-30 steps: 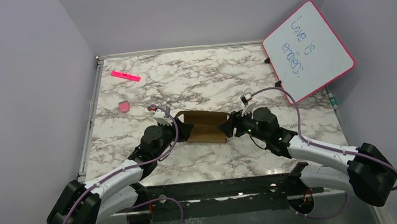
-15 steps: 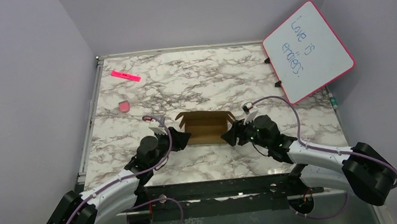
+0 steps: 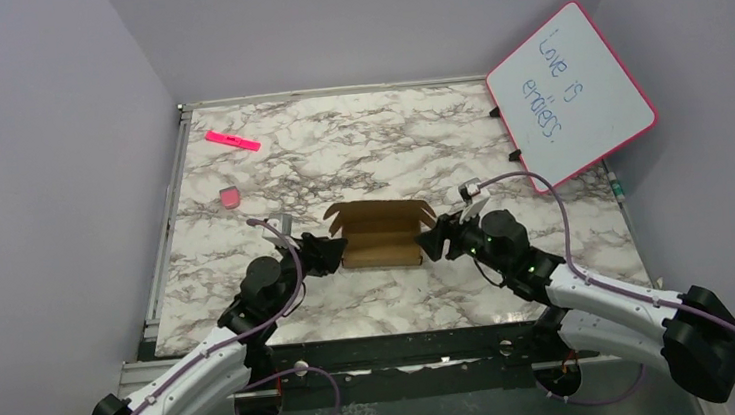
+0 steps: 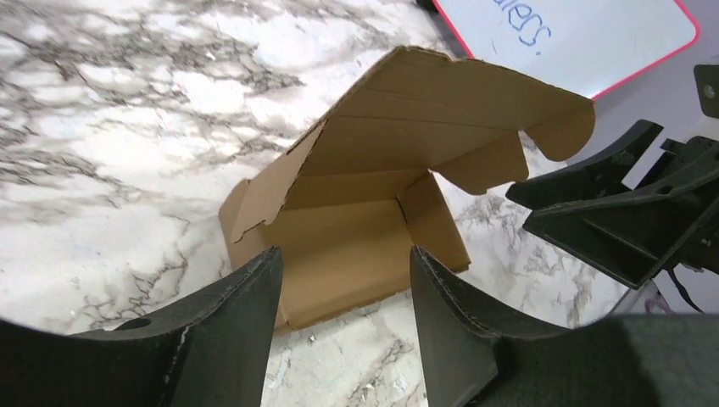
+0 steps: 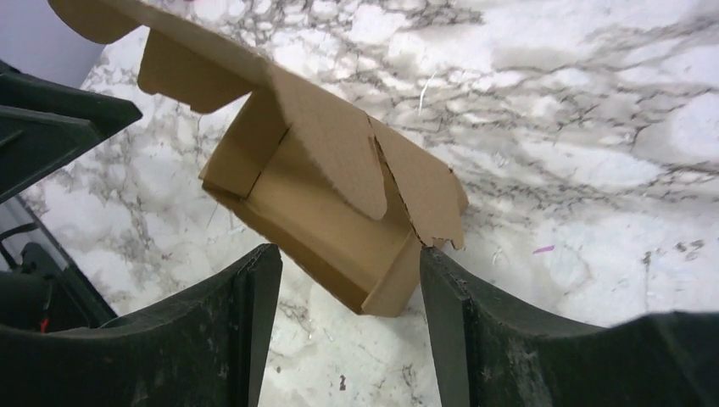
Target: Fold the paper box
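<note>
From above, you see the paper box (image 3: 379,235) mid-surface (image 3: 359,158), with the left fingers (image 3: 333,253) and right fingers (image 3: 431,241) at its two ends. In your left wrist view the fingers are spread and grip nothing; the box lies just ahead, lid raised. In your right wrist view they are also apart, with the box's end between their tips.

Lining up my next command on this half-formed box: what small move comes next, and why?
Probably lift the right pincer behind the raised lid of the plain brown cardboard box and tip it toward the robot. The lid stands open; that pincer and the left pincer sit open at the box ends, holding nothing.
</note>
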{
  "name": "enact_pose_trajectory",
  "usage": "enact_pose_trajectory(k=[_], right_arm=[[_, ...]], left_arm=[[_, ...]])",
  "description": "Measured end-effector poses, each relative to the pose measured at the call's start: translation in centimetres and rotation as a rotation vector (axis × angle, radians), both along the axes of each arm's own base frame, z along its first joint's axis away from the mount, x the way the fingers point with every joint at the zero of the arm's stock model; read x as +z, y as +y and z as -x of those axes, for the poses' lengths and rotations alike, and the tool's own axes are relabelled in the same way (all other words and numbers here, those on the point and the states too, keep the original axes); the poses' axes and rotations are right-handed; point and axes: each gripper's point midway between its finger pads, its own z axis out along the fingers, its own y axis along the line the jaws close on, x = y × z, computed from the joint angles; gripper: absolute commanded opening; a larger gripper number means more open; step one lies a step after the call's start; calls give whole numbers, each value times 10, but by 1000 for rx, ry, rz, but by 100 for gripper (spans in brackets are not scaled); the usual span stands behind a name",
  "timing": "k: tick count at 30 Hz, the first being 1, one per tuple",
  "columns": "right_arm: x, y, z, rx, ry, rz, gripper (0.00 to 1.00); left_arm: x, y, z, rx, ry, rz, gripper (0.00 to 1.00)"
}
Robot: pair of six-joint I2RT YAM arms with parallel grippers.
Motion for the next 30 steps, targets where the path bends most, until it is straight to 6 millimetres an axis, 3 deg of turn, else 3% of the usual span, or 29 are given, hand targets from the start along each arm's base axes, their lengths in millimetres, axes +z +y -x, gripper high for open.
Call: enact_pose_trajectory(k=[8, 15, 24, 30], right_arm=[[18, 3, -20, -25, -74, 55, 63], [19, -2, -30, -58, -98, 98, 65], [30, -18, -40, -126, -168, 155, 67], [19, -13, -46, -106, -167, 206, 63]], left_arm=[[19, 10, -19, 91, -57, -59, 61], [12, 4, -34, 89, -34, -150, 61], [12, 3, -35, 87, -35, -158, 61], [3, 0, -36, 75, -11, -175, 58]])
